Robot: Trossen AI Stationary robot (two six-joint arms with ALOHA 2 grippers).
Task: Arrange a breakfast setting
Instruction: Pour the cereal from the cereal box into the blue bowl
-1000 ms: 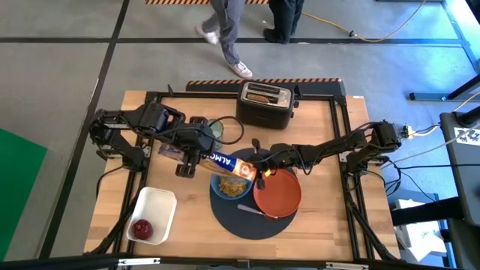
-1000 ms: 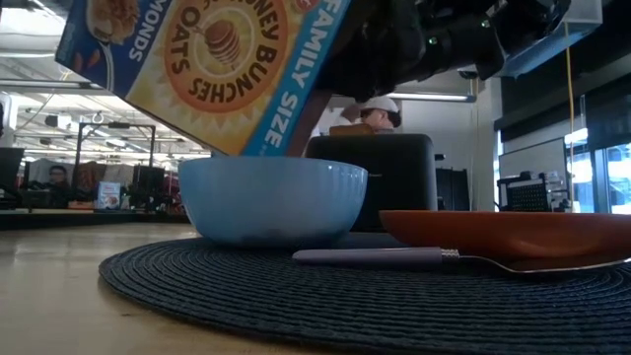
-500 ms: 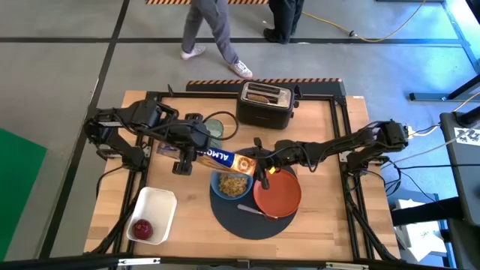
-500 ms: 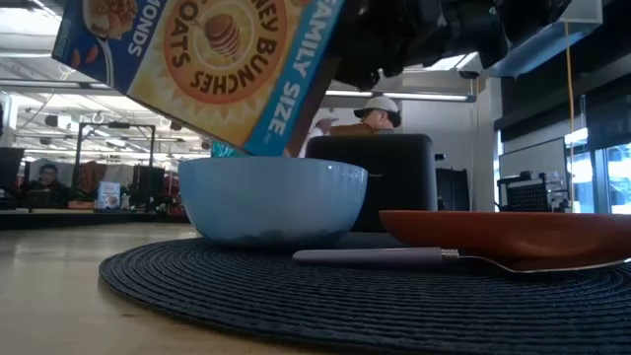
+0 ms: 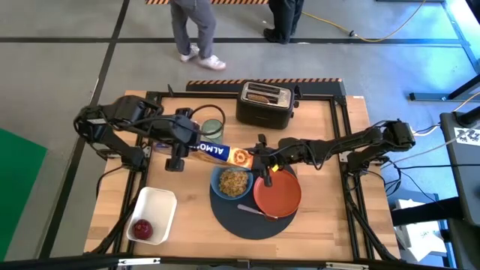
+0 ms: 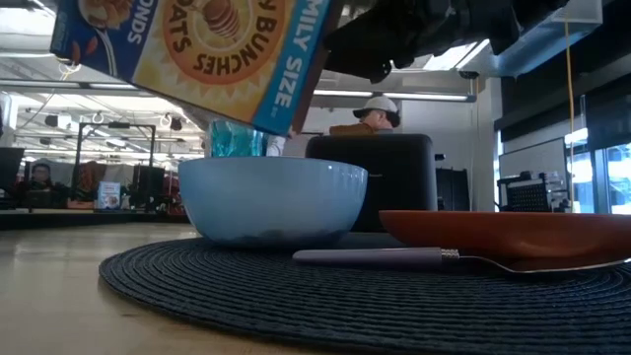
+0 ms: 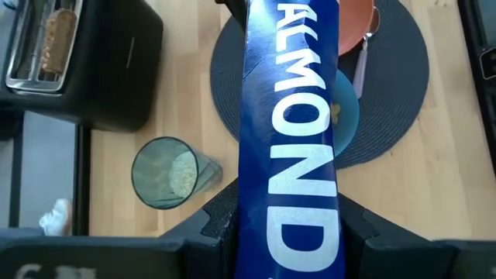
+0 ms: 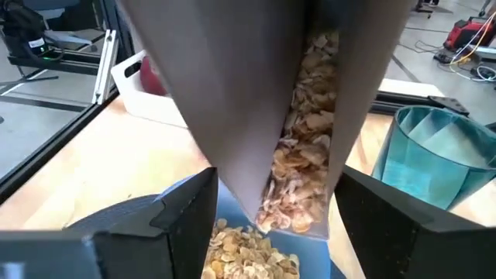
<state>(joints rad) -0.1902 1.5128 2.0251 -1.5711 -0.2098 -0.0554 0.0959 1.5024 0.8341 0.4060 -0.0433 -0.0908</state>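
Cereal box (image 5: 214, 154) held by the left arm, tilted, over the tabletop (image 5: 330, 127). Left gripper (image 7: 287, 225) has its jaws clenched on the box's closed end, one finger (image 7: 225, 217) against each broad face. Right gripper (image 5: 259, 160) is parted around the open end: in the right wrist view its two dark fingers (image 8: 155, 225) stand either side of the box mouth, touching it.

Open end hangs just above the blue bowl (image 5: 232, 184); low view shows the box corner over the bowl's rim, not touching it. Cereal flakes (image 8: 298, 186) show in the box mouth, and more flakes lie in the bowl.

Bowl sits on the round dark mat (image 5: 232, 221), toward its far left part. Orange-red plate (image 5: 277, 193) is beside the bowl on the mat, rim close to it. Metal spoon (image 5: 251, 210) lies on the mat in front of bowl and plate, handle toward the bowl.

Small clear greenish glass (image 5: 212, 129) stands upright on the bare wood behind the box, near the black toaster (image 5: 265, 105). Toast slice (image 5: 260, 95) sits in a toaster slot.

Red apple (image 5: 141, 227) lies in the white rectangular tub (image 5: 157, 202) at the near left, well apart from the mat.

Person's legs (image 5: 187, 30) on the floor beyond the tabletop.
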